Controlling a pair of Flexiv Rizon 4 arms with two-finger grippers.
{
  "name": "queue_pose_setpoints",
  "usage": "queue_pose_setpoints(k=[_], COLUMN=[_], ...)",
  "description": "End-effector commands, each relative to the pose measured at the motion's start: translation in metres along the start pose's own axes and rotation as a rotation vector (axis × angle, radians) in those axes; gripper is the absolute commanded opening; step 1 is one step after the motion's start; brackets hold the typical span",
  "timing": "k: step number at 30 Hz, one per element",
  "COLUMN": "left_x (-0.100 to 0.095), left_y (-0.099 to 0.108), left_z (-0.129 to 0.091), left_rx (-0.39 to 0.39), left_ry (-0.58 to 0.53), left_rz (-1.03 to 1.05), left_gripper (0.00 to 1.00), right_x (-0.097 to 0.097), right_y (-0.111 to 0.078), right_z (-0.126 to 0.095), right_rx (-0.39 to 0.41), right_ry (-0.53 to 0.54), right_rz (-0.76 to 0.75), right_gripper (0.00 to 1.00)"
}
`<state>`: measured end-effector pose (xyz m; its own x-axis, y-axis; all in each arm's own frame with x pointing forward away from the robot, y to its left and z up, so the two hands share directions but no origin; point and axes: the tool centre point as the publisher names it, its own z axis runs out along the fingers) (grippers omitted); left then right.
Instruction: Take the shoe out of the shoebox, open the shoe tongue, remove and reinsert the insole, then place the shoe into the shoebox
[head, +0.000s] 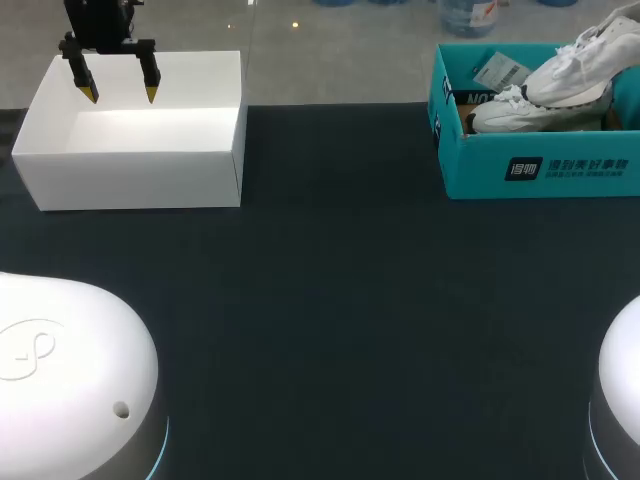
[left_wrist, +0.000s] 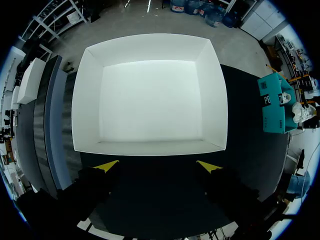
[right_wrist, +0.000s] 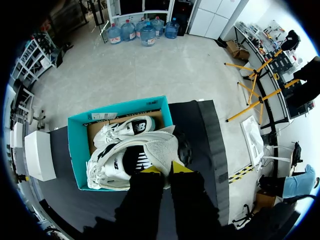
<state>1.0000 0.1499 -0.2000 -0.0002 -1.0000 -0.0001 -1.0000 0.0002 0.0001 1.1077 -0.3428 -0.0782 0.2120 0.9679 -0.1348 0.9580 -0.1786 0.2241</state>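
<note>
Pinching a white sneaker's heel over the print-marked teal shoebox at the worktop's far right corner, the right gripper stood narrow; the left gripper gaped wide above the white box.

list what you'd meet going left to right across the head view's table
white open cardboard box → bare dark tabletop → teal cardboard shoebox with white sneakers in it

A teal shoebox sits open at the table's far right. One white shoe tilts up above its rim, and a second shoe lies inside.
</note>
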Motion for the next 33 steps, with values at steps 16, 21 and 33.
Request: queue_pose_setpoints(k=[16,21,33], left_x=[0.000,0.000,0.000], left_y=[0.000,0.000,0.000], left_z=[0.000,0.000,0.000], left_rx=[0.000,0.000,0.000], left_ry=[0.000,0.000,0.000], left_rz=[0.000,0.000,0.000], left_gripper=[1.00,1.00,1.00], right_x=[0.007,0.007,0.033], right_y=[-0.006,-0.006,-0.039], right_z=[-0.018,-0.018,-0.024], right_rx=[0.039,0.039,0.020], right_ry=[-0.001,-0.001,0.031], right_rz=[0.014,0.014,-0.019], right_gripper=[0.00,0.00,0.00])
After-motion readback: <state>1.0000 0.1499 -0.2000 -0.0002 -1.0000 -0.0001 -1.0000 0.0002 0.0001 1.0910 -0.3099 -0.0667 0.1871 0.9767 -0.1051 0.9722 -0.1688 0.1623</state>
